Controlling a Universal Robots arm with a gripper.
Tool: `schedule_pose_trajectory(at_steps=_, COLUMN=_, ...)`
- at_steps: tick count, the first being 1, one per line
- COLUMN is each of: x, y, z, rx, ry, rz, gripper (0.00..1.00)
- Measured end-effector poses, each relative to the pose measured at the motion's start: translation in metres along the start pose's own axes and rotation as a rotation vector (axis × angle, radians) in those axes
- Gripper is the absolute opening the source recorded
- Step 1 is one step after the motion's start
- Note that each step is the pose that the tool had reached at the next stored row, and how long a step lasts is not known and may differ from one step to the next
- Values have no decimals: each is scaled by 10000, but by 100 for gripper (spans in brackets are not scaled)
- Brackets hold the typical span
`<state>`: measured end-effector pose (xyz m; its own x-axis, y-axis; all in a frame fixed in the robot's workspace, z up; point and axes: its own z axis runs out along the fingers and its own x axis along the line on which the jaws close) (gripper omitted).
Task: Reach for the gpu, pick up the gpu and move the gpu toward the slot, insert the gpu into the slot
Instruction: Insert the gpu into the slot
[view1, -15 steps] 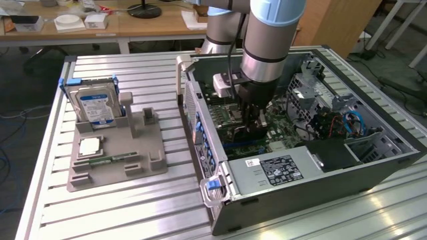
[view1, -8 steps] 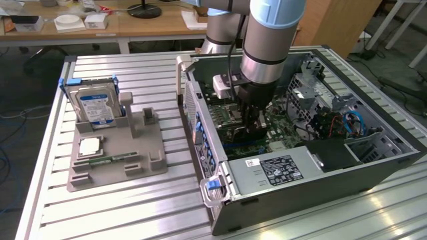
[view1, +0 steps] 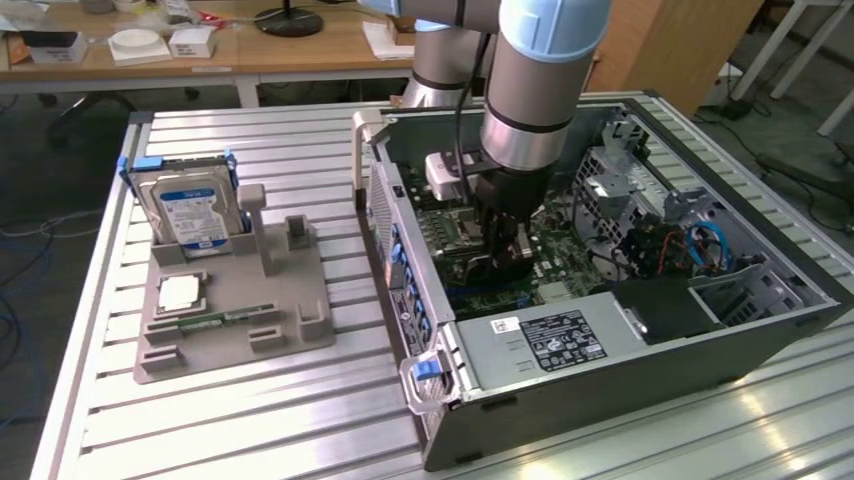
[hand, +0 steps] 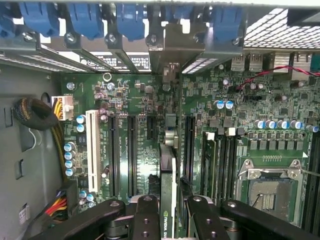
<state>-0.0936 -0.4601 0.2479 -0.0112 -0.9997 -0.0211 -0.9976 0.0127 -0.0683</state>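
My black pincer sits closest to the wrist camera, its two fingers drawn in narrow against the faces of the thin dark green circuit card, the gpu, which I hold on edge. The card hangs above the green motherboard, in line with the long dark slot region between the black expansion slots, with its silver bracket end toward the blue latches at the case's rear wall. In the exterior view my arm reaches down into the open grey computer case; walls stand close on both sides. On the slatted metal counter, a grey holder carries the blue-labelled silver hard drive.
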Motion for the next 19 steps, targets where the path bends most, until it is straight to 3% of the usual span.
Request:
schedule_pose_trajectory(at_steps=15, x=0, y=3, z=20, rx=0, ry=0, rz=1, gripper=26)
schedule_pose_trajectory(at_steps=19, x=2, y=9, z=73, rx=0, ry=-1, rz=1, gripper=26)
